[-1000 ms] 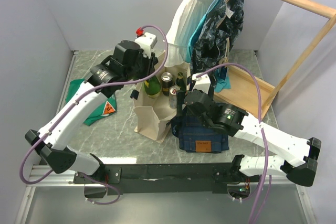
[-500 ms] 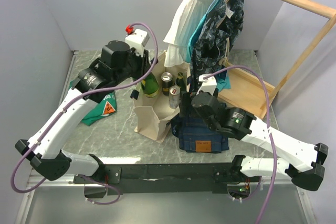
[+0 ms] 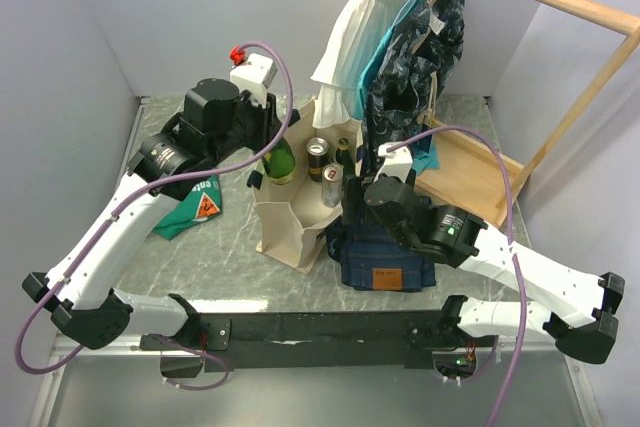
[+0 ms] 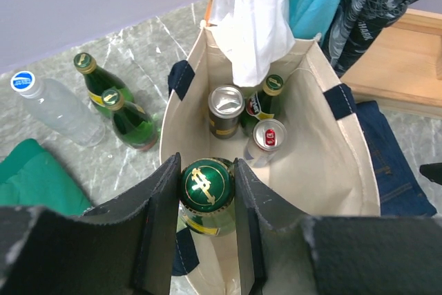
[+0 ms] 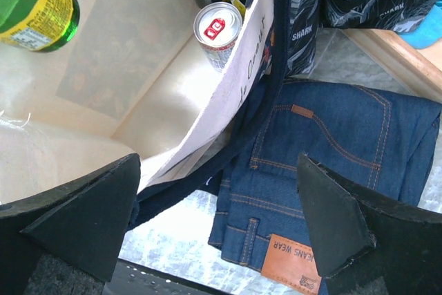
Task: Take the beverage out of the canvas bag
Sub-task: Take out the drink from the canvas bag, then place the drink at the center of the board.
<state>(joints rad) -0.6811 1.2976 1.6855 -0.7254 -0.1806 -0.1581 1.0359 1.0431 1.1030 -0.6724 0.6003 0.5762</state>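
while my left end effector (image 4: 206,195) pinches the green glass bottle (image 3: 283,162) by its neck at the canvas bag's (image 4: 331,164) left side, i judge this the lifting step; next, a straight upward pull. my right end effector (image 5: 217,164) is spread astride the bag's right rim.

There is one boxy cream canvas bag (image 4: 331,170). It holds two green glass bottles, a large gold-capped bottle (image 4: 206,184) and a red-labelled bottle (image 4: 268,98), and two metal cans, a dark can (image 4: 225,110) and a slim silver can (image 4: 266,137). On the grey marbled desk (image 4: 159,32) are two more: a farther green bottle (image 4: 93,77) and a nearer green bottle (image 4: 130,117). There is also one clear plastic water bottle (image 4: 55,105), one pair of folded blue jeans (image 4: 387,157) and one green cloth (image 4: 31,177).
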